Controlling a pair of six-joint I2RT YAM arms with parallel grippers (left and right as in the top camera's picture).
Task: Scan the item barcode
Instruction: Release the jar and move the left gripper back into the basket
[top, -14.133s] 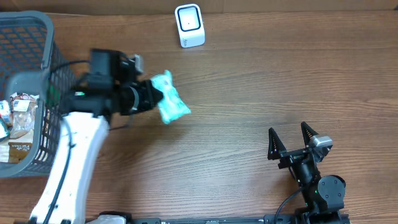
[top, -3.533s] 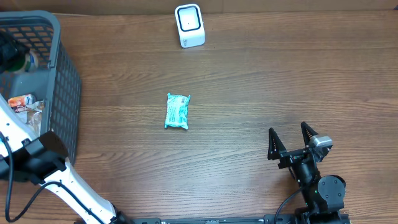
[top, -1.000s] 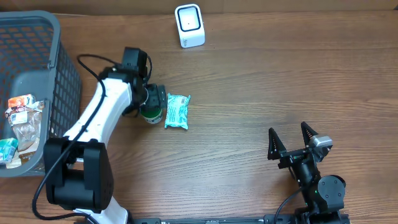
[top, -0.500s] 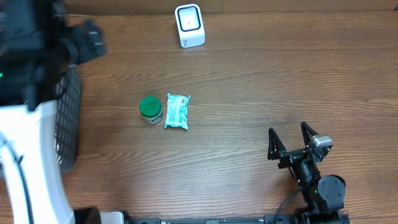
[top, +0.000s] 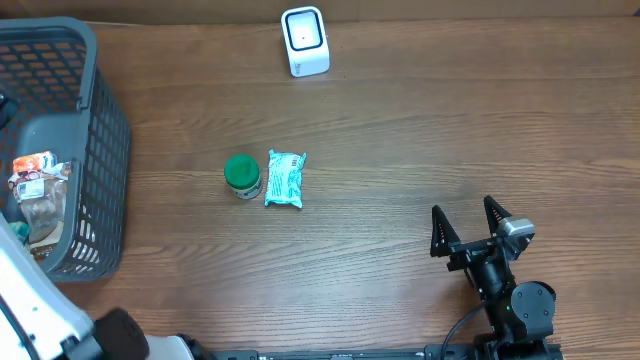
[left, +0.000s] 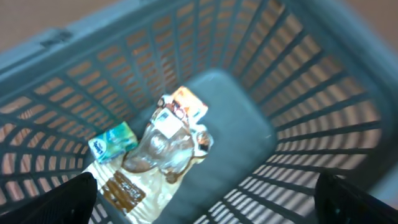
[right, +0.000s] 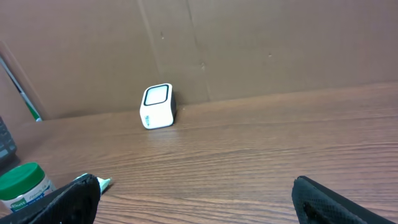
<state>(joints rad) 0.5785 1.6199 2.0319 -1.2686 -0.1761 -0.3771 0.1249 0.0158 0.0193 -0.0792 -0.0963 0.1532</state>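
A: Left gripper (left: 208, 198) wide and empty above the basket (top: 100, 150), likely choosing the next item to scan. Right gripper (top: 465, 213) wide, idle, far right of the basket.
B: Count?
A: One jar (top: 241, 175) and one teal packet (top: 285, 179) side by side, right of the basket, probably set aside. One scanner (top: 305, 40). Inside the basket, about four packets (left: 165, 143).

Right of the grey lattice basket (top: 100, 150), a green-lidded jar (top: 241, 173) and teal, white-printed packet (top: 285, 179) lie on the brown wood-grain table (top: 420, 130); inside it, seemingly an orange-and-white wrapper (left: 186, 104).

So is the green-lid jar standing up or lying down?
Standing up: from above the jar shows part of its labelled side and its round green lid, facing upward.
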